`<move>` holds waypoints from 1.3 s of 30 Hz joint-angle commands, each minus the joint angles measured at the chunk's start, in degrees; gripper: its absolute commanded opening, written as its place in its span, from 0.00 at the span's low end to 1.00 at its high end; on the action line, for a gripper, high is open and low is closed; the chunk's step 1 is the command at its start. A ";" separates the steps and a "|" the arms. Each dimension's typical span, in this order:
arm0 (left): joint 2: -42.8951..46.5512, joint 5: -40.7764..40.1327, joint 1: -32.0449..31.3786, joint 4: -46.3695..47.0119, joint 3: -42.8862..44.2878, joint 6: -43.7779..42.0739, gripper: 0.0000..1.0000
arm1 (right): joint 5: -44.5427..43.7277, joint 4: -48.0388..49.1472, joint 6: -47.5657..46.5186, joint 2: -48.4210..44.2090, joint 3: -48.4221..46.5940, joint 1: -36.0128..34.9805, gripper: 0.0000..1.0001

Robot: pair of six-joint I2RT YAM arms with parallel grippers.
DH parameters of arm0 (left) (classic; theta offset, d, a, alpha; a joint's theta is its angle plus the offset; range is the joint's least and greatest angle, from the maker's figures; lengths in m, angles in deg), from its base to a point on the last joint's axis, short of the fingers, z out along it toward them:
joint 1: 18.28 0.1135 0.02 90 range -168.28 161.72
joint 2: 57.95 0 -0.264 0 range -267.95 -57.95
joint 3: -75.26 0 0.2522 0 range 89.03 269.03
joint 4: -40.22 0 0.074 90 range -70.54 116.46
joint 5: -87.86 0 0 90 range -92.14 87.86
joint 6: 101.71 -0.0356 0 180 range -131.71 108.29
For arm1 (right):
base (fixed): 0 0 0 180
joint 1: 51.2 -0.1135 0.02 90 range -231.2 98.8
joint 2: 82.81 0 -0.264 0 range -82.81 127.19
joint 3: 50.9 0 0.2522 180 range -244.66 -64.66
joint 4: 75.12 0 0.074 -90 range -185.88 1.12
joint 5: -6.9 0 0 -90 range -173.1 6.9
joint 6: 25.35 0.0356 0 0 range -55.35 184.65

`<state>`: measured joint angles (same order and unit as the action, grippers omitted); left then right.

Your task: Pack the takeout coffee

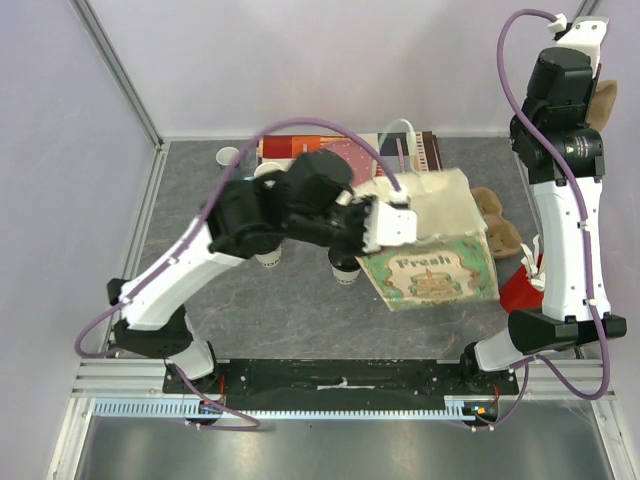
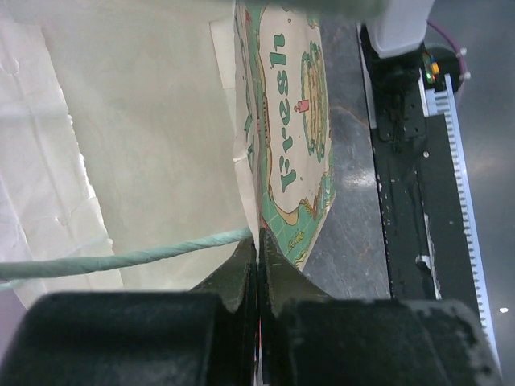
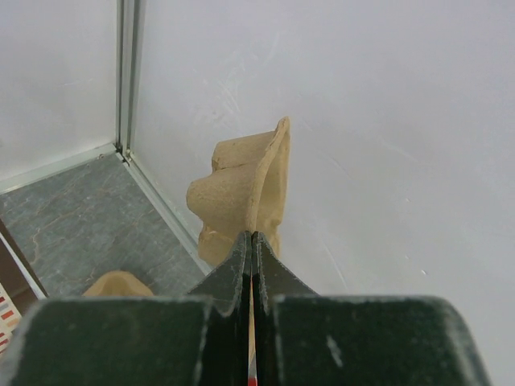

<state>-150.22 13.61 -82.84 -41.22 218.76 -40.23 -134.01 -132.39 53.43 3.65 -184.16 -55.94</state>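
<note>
A paper bag [image 1: 435, 262] printed "Fresh" hangs at centre right. My left gripper [image 1: 392, 224] is shut on its top rim, and the left wrist view shows the jaws [image 2: 259, 239] pinching the bag's edge [image 2: 286, 129] beside a green twisted handle [image 2: 121, 260]. Two cream paper cups stand by the bag, mostly hidden under my left arm: one [image 1: 266, 257] open, one [image 1: 344, 272] with a black lid. My right gripper [image 1: 600, 75] is raised high at the back right, shut on a tan pulp cup carrier [image 3: 241, 189].
A white cup [image 1: 228, 157] and another [image 1: 268, 170] stand at the back left. A red-brown patterned cloth or mat [image 1: 335, 150] lies at the back. More tan pulp carriers [image 1: 497, 225] and a red object [image 1: 520, 288] lie right of the bag, near the right arm.
</note>
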 commanded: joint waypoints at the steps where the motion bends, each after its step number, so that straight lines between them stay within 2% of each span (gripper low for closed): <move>1: -3.96 -7.48 -6.45 1.84 -1.23 -5.50 0.02 | 0.11 3.25 -1.78 -0.76 0.50 0.51 0.00; 5: -5.90 -11.43 -7.95 4.31 -4.04 -8.05 0.02 | 1.25 3.95 -1.96 -2.43 2.25 0.43 0.00; 12: -6.52 -15.13 -8.22 11.68 -17.03 -9.81 0.02 | 2.75 4.75 -1.35 -3.75 4.72 0.43 0.00; 20: -7.49 -21.02 -9.01 18.72 -25.83 -11.30 0.02 | 4.16 4.66 -1.08 -4.37 5.68 0.43 0.00; 32: -4.77 -23.65 -9.36 18.90 -33.93 -9.63 0.02 | 5.48 4.66 -0.47 -5.24 6.39 0.43 0.00; 39: -3.71 -29.36 -9.36 17.76 -34.90 -8.05 0.02 | 6.27 4.66 -0.03 -5.60 6.39 0.51 0.00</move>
<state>-155.60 -11.44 -92.00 -21.96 185.10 -49.10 -128.35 -129.63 52.69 -0.05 -177.61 -55.67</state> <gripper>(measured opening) 0.027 0.007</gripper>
